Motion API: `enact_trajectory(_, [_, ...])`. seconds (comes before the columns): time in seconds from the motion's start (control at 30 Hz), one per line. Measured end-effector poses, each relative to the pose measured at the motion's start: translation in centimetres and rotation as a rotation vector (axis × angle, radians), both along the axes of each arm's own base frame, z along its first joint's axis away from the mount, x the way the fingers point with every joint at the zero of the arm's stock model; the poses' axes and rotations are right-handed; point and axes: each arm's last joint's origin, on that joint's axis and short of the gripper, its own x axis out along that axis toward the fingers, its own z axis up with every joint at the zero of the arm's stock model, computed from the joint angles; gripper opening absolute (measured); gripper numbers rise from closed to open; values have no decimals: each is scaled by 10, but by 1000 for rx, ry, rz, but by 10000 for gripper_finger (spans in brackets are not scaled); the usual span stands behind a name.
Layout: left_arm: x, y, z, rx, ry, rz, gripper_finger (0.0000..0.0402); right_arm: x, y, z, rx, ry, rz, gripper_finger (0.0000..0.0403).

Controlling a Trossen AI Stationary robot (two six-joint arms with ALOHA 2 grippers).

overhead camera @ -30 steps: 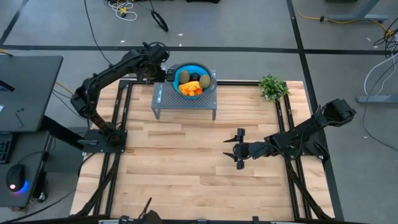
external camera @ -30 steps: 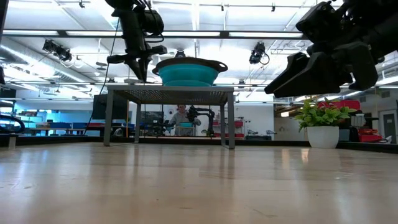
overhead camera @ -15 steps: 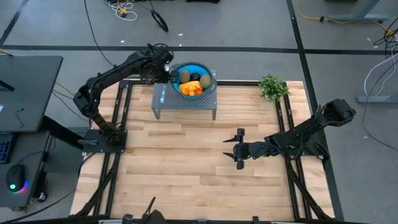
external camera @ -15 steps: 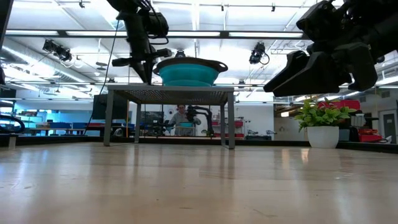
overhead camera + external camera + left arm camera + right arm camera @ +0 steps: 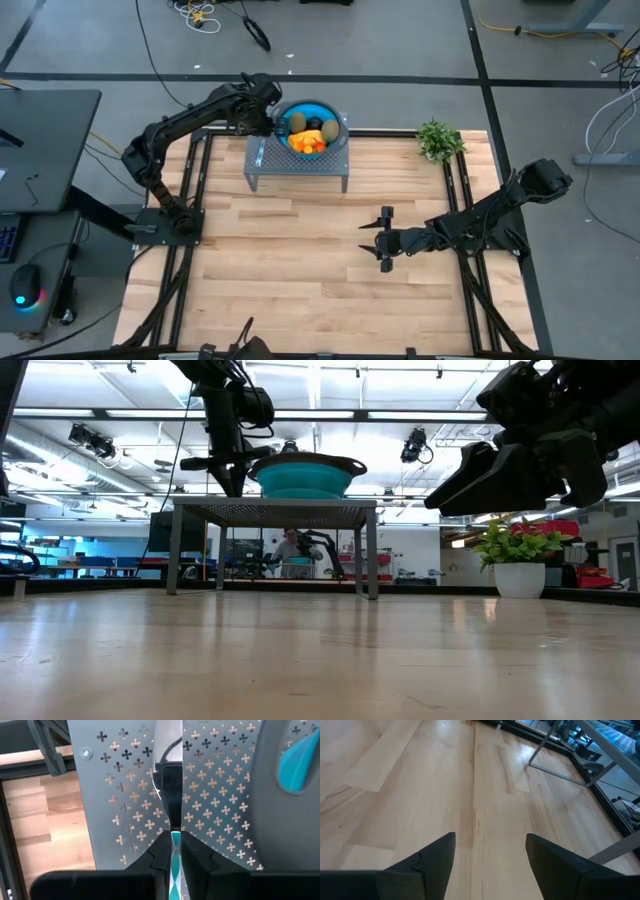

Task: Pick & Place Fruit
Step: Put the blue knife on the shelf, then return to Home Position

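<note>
Wood bench [image 5: 300, 260]: your left end effector [image 5: 268, 120] hovers over the rack [image 5: 262, 160], clenched on a teal-handled knife [image 5: 175, 862], just beside the bowl [image 5: 338, 128] holding the fruit [image 5: 306, 135]. Right end effector [image 5: 385, 240] waits released. Likely next: set the knife down carefully.

fruit [image 5: 305, 135] in bowl [image 5: 336, 117] — on stand [image 5: 296, 167]

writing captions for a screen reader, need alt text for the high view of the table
Seen from above, the left gripper is shut on a teal-handled knife beside a blue bowl of toy fruit on a small grey perforated stand. The right gripper hovers open over bare wood, with a green plant at the far edge.
</note>
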Motion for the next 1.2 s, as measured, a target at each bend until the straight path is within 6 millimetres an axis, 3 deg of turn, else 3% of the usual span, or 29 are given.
enact_trajectory(0.67, [-4,-5,-2,-50,50,32,45,0,0,0,3,0,-1,254])
enact_trajectory(1.2, [-3,-6,-2,-50,46,13,113,0,0,0,3,1,-1,254])
